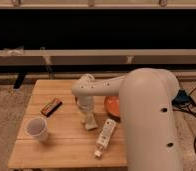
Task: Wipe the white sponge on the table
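Note:
The white sponge is a small cream block lying on the light-wood slatted table, near its middle. My gripper points down from the white arm and is lowered around the sponge, its open fingers closing. The arm's wrist hides the gripper's upper part and part of the sponge.
A white cup stands at the table's left front. A long white tube lies right of the sponge. A dark snack bar lies at the left. An orange bowl sits behind the arm. Cables lie on the carpet at right.

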`<move>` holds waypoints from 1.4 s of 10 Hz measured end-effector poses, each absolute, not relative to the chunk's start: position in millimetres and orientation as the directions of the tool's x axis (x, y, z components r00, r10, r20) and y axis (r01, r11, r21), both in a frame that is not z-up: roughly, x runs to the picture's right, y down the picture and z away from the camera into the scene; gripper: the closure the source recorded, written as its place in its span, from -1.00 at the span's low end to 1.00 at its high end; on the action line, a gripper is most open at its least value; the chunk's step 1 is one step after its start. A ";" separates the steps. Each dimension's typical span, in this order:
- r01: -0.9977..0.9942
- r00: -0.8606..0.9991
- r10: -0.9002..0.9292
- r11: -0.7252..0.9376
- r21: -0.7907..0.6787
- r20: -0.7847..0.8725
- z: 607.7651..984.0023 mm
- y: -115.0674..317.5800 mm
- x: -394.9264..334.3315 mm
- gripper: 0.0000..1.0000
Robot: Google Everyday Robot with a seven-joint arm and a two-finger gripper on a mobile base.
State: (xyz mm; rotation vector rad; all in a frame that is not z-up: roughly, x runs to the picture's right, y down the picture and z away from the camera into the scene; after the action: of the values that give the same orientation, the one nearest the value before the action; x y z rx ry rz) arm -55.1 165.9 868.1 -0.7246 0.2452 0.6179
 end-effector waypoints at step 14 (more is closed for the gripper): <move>-0.449 0.892 0.410 0.742 -0.497 -0.194 835.6 173.2 -167.2 1.00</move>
State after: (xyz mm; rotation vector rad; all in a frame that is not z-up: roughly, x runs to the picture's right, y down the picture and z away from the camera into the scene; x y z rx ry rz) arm -167.2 173.2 835.6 -0.5637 0.0734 0.4709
